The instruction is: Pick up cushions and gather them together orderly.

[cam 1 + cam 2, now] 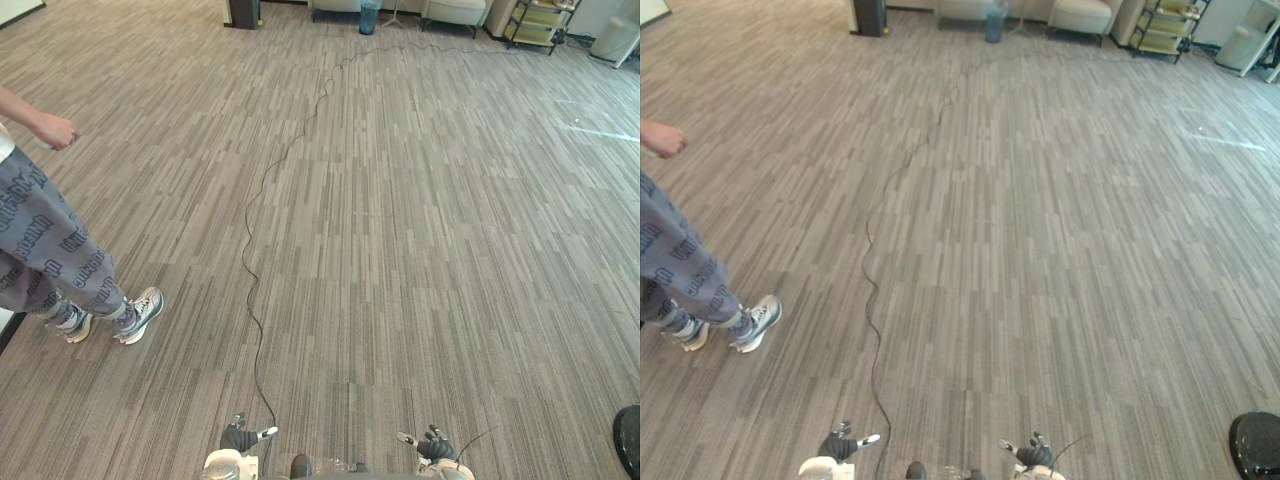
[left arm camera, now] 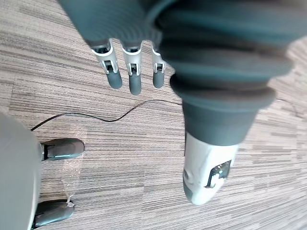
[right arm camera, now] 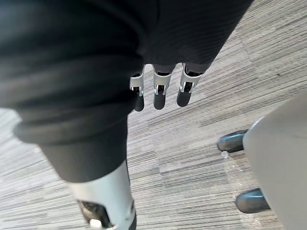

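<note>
Nearest, the left robot hand (image 1: 243, 437) and the right robot hand (image 1: 432, 446) hang low over the grey striped carpet floor (image 1: 420, 250), one on each side of the robot. Each is released: in the left wrist view its fingers (image 2: 135, 76) point down at a slant at the carpet, in the right wrist view the fingers (image 3: 160, 93) do the same, and neither robot hand holds or touches anything.

Out to the side of the right robot hand, well apart from it, lies a dark round object (image 1: 1255, 443), cut by the edge of the view.

Ahead of the left robot hand and further out to its side stands a person (image 1: 45, 240) in patterned grey trousers and grey-and-white trainers (image 1: 140, 313), one hand (image 1: 55, 130) loosely closed.

Far ahead of both robot hands, by the far wall, stand a black box (image 1: 243, 12), a bluish bin (image 1: 369, 15), pale upholstered seats (image 1: 455, 10), a wire shelf trolley (image 1: 540, 22) and a white bin (image 1: 612, 38). Whether the seats carry the cushions cannot be told.
</note>
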Controlling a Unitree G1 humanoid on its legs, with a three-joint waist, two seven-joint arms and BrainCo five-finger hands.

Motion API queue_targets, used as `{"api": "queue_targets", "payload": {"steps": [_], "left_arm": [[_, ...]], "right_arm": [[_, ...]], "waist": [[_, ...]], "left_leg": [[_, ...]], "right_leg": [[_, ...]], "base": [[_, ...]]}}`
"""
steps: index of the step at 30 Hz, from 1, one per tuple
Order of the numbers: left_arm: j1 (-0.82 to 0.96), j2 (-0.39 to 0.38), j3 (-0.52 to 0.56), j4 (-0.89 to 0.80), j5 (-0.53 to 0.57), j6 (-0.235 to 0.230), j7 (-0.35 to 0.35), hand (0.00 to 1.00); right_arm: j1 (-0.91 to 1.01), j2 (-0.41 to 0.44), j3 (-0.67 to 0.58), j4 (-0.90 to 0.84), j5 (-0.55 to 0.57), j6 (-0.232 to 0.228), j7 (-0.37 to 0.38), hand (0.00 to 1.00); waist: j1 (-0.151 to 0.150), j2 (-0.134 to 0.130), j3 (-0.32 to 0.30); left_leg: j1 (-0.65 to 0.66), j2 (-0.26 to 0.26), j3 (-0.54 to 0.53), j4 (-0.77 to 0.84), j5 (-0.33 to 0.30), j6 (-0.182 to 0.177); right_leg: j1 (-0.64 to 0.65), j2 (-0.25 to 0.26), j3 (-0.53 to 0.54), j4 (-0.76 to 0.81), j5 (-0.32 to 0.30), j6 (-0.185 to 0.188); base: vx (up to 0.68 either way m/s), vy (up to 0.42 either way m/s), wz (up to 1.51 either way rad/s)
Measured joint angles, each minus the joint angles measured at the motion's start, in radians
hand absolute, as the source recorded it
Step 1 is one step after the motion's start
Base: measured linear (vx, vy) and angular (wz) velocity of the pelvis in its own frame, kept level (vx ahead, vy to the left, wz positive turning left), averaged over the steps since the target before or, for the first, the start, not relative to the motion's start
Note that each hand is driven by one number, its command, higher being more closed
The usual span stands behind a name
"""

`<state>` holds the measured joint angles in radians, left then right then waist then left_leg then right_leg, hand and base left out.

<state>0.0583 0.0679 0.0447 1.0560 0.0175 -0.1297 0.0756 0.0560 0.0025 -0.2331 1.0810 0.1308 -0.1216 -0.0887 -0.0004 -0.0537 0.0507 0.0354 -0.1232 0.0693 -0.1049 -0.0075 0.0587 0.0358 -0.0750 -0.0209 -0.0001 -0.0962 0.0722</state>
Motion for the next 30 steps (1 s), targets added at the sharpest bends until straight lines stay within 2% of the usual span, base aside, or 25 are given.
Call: {"api": "queue_targets", "payload": {"steps": [11,17,21,23,24,25,26,27,28,30], "left_arm": [[0.000,0.000,-0.003,0.008,-0.003,0.006,-0.003,0.00],[-0.005,0.000,-0.003,0.016,-0.006,0.006,-0.011,0.00],[-0.007,-0.004,0.001,0.014,-0.006,0.006,-0.017,0.00],[-0.006,-0.008,0.019,0.012,-0.006,0.007,-0.017,0.00],[-0.006,-0.013,0.045,0.003,-0.006,0.009,-0.017,0.00],[-0.005,-0.016,0.069,-0.016,-0.007,0.010,-0.018,0.00],[-0.007,-0.023,0.110,-0.048,-0.011,0.009,-0.019,0.00],[-0.008,-0.038,0.146,-0.073,-0.014,0.008,-0.019,0.00],[-0.005,-0.046,0.169,-0.093,-0.019,0.010,-0.017,0.00],[-0.008,-0.047,0.173,-0.115,-0.020,0.010,-0.017,0.00]], "right_arm": [[-0.008,-0.005,0.001,0.005,-0.005,0.006,0.001,0.00],[-0.009,-0.013,0.003,0.005,-0.007,0.006,0.001,0.00],[0.009,-0.023,0.009,-0.003,-0.010,0.008,0.003,0.00],[0.014,-0.020,-0.004,-0.013,-0.006,0.009,0.002,0.00],[0.016,-0.013,-0.013,-0.022,-0.006,0.010,0.003,0.00],[0.022,-0.001,-0.025,-0.044,-0.006,0.011,0.001,0.00],[0.028,0.006,-0.047,-0.068,-0.007,0.011,0.002,0.00],[0.036,0.009,-0.060,-0.088,-0.009,0.011,0.003,0.00],[0.035,0.011,-0.063,-0.090,-0.004,0.012,0.000,0.00],[0.035,0.012,-0.060,-0.091,-0.003,0.014,-0.001,0.00]], "waist": [[-0.001,0.010,0.002],[-0.006,0.023,0.013],[-0.009,0.035,0.024],[-0.010,0.033,0.026],[-0.010,0.029,0.031],[-0.010,0.023,0.044],[-0.006,0.010,0.064],[0.007,0.018,0.079],[0.008,0.030,0.088],[0.007,0.026,0.094]], "left_leg": [[0.022,0.005,0.010,0.000,0.000,0.000],[0.017,0.016,0.007,-0.006,0.000,0.000],[-0.016,0.030,0.016,-0.006,-0.005,-0.005],[-0.030,0.041,0.048,-0.005,-0.008,-0.009],[-0.037,0.051,0.072,0.013,-0.016,-0.022],[-0.061,0.063,0.100,0.078,-0.042,-0.037],[-0.113,0.089,0.133,0.230,-0.109,-0.052],[-0.178,0.130,0.146,0.392,-0.176,-0.054],[-0.275,0.174,0.148,0.615,-0.217,-0.053],[-0.345,0.206,0.160,0.769,-0.214,-0.061]], "right_leg": [[0.001,0.006,0.029,0.033,0.005,-0.008],[-0.003,0.016,0.029,0.033,0.001,-0.011],[-0.071,0.026,0.027,0.120,-0.052,-0.032],[-0.102,0.026,0.026,0.154,-0.073,-0.032],[-0.110,0.027,0.025,0.173,-0.081,-0.038],[-0.105,0.026,0.023,0.181,-0.089,-0.039],[-0.104,0.027,0.021,0.202,-0.103,-0.051],[-0.105,0.042,0.011,0.229,-0.117,-0.065],[-0.104,0.059,-0.010,0.268,-0.149,-0.079],[-0.092,0.058,-0.026,0.287,-0.173,-0.089]], "base": [[0.01,-0.051,-0.02],[-0.11,-0.117,0.00],[-0.20,-0.137,-0.02],[-0.06,-0.109,0.07],[0.02,-0.086,0.17],[0.05,-0.096,0.18],[0.04,-0.088,0.10],[0.04,-0.142,0.16],[0.03,-0.109,0.20],[0.09,-0.041,0.25]]}}
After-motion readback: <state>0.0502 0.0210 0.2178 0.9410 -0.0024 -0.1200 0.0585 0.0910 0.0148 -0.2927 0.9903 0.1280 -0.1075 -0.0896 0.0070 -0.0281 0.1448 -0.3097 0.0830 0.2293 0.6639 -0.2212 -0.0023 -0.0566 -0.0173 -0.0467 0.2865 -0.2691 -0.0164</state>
